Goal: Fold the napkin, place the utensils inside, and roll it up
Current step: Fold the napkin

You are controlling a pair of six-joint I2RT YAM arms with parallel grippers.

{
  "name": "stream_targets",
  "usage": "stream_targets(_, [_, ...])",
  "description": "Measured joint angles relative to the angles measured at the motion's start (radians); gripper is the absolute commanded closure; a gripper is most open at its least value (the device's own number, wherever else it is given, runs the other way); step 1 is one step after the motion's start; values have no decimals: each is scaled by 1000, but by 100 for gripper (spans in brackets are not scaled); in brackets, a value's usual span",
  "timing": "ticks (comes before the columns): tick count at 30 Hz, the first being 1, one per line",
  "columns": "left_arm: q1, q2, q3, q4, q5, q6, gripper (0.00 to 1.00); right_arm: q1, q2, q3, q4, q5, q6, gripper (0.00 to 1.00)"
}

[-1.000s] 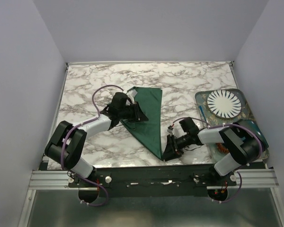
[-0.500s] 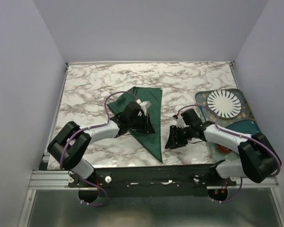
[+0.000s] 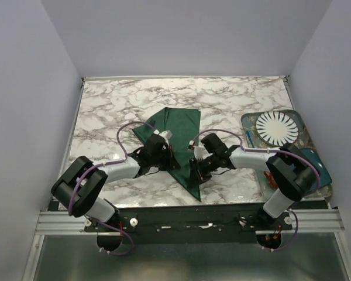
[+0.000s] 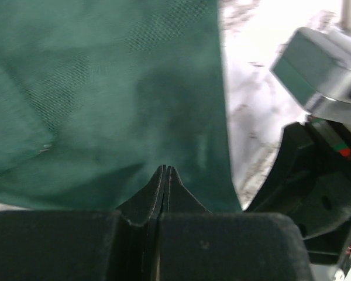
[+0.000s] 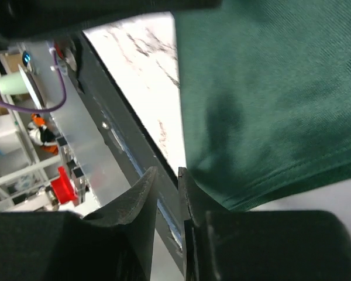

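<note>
Mid-frame in the overhead view, the napkin [image 3: 180, 124] lies folded into a long triangle on the marbled bench [image 3: 111, 105]. The left gripper [image 4: 165, 171] has its jaws clenched on nothing just above the cloth, low in its wrist view. The right gripper [image 5: 167, 175] shows jaws a slit apart beside the corner, grasping nothing. Best, I judge, to seat each pinch on the hem before lifting, then carry both edges level. Pale walls close three sides.

A robot lab test cell: plain pale walls [image 3: 187, 35] enclose a marble-patterned table [image 3: 234, 93] on aluminium rails [image 3: 64, 221].
</note>
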Motion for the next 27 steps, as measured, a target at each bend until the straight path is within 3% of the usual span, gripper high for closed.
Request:
stream_targets(9, [26,100,-50,136,-5,-61,100,2,66,-51,28,-9,-6,72])
stream_targets(18, [28,124,-76,231,4,-85,100,1,-108,-187,-37,42,4,71])
stream_targets(23, [29,116,-76,219,4,-81,100,1,-103,-68,-95,64,1,71])
stream_targets(27, [29,112,-77,212,3,-79,100,-2,-3,64,-58,68,1,72])
